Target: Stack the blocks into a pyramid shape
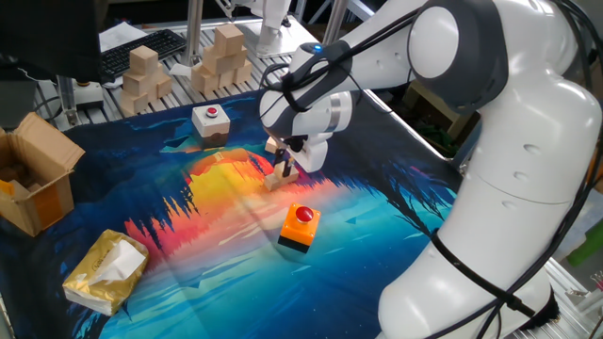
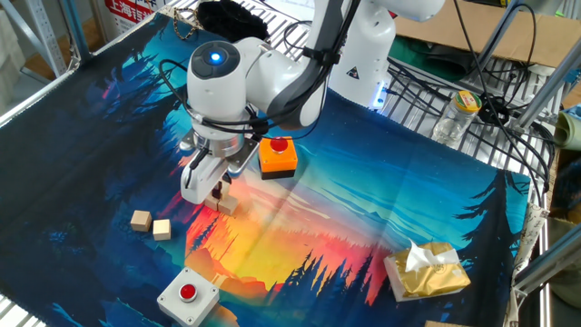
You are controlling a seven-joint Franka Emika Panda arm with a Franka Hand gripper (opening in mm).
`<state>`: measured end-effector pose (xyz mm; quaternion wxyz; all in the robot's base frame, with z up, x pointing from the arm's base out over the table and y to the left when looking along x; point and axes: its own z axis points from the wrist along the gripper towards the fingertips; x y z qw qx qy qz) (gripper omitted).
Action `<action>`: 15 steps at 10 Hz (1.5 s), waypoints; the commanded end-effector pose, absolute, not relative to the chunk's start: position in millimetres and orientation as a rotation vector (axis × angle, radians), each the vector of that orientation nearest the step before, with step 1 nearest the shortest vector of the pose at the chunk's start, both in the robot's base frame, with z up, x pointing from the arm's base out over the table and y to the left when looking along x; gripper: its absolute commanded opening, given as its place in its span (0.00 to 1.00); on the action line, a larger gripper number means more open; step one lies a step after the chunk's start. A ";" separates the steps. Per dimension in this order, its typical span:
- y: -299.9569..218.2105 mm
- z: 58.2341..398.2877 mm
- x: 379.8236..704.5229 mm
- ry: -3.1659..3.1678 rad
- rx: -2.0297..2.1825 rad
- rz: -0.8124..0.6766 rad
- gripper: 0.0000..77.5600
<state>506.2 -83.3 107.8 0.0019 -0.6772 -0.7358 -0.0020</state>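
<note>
My gripper (image 1: 286, 169) points down over the middle of the mat and is shut on a small tan block (image 1: 285, 171). That block hangs just above two blocks lying side by side on the mat, seen as the blocks (image 2: 227, 206) under the gripper (image 2: 215, 191) in the other fixed view. Two more blocks (image 2: 140, 219) (image 2: 162, 229) lie side by side a little way off. A single block (image 1: 273, 146) shows just behind the gripper. The gripper body hides anything directly under it.
An orange button box (image 1: 300, 227) sits close to the gripper, and a white button box (image 1: 210, 119) stands further back. A yellow tissue pack (image 1: 105, 272) and an open cardboard box (image 1: 38, 184) lie at the left. Large wooden blocks (image 1: 141, 75) are piled behind the mat.
</note>
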 end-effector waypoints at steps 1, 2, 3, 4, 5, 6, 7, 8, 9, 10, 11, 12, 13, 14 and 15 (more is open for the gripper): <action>-82.5 105.4 508.0 -2.311 -2.126 -0.009 0.01; -82.5 105.4 508.0 -2.311 -2.126 -0.009 0.01; -82.4 105.7 508.8 -2.310 -2.123 -0.015 0.01; -82.4 105.8 509.1 -2.309 -2.122 -0.016 0.01; -81.8 106.7 510.8 -2.309 -2.117 -0.023 0.01; -81.4 107.1 511.8 -2.309 -2.115 -0.025 0.01; -81.2 106.4 512.1 -2.310 -2.114 -0.026 0.01; -81.1 106.3 512.1 -2.310 -2.114 -0.026 0.01; -80.3 106.5 511.9 -2.312 -2.112 -0.025 0.01; -80.2 106.4 511.9 -2.304 -2.118 -0.033 0.01; -80.2 106.3 511.9 -2.306 -2.116 -0.036 0.01; -80.0 106.3 511.8 -2.312 -2.109 -0.035 0.01; -79.9 106.4 511.8 -2.312 -2.108 -0.035 0.01; -79.9 106.4 511.8 -2.311 -2.106 -0.035 0.01; -79.9 106.4 511.8 -2.312 -2.104 -0.034 0.01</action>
